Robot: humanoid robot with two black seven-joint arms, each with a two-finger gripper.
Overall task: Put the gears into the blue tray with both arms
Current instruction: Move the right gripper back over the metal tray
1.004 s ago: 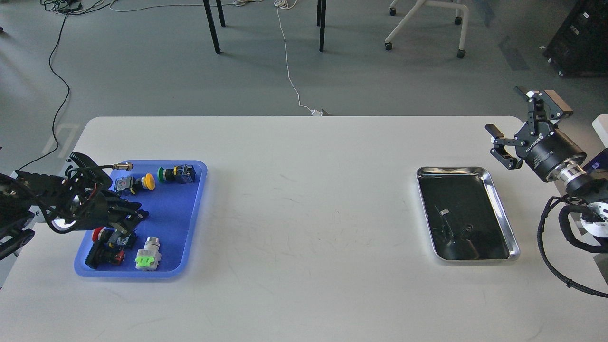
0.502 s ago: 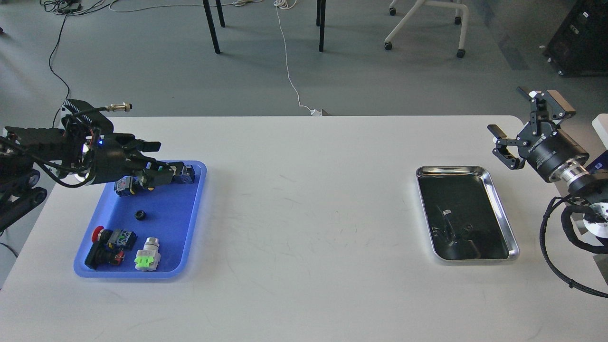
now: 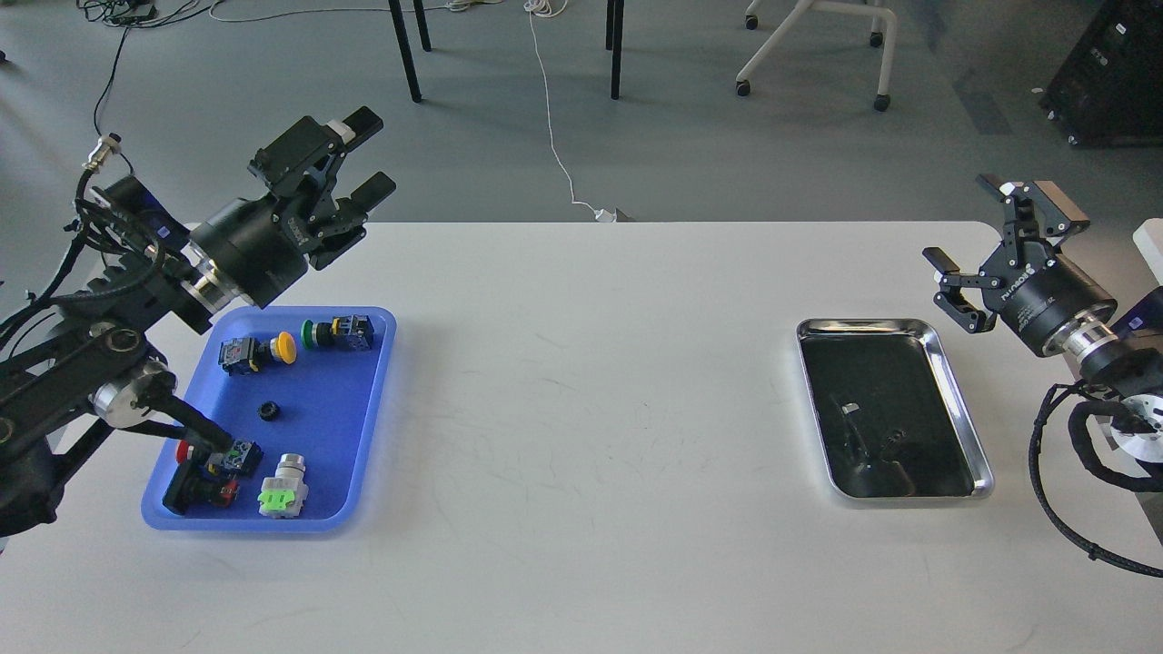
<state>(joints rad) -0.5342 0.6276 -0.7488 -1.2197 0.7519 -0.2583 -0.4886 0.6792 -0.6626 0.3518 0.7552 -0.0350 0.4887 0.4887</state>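
Note:
A small black gear (image 3: 267,411) lies alone near the middle of the blue tray (image 3: 363,427) at the table's left. My left gripper (image 3: 350,177) is raised above the tray's far edge, tilted up and to the right, open and holding nothing. My right gripper (image 3: 986,241) hovers open and empty beyond the far right corner of the steel tray (image 3: 963,400). I see no other gear on the table or in the steel tray.
Several push-button switches share the blue tray: yellow (image 3: 254,351) and green (image 3: 336,332) at the far end, red (image 3: 204,468) and a grey-green one (image 3: 283,488) at the near end. White table (image 3: 591,381) between the trays. Chair and table legs stand beyond the far edge.
My left gripper rose out of the blue tray and swung up and to the right, leaving the black gear lying in the tray. The right gripper shifted slightly left.

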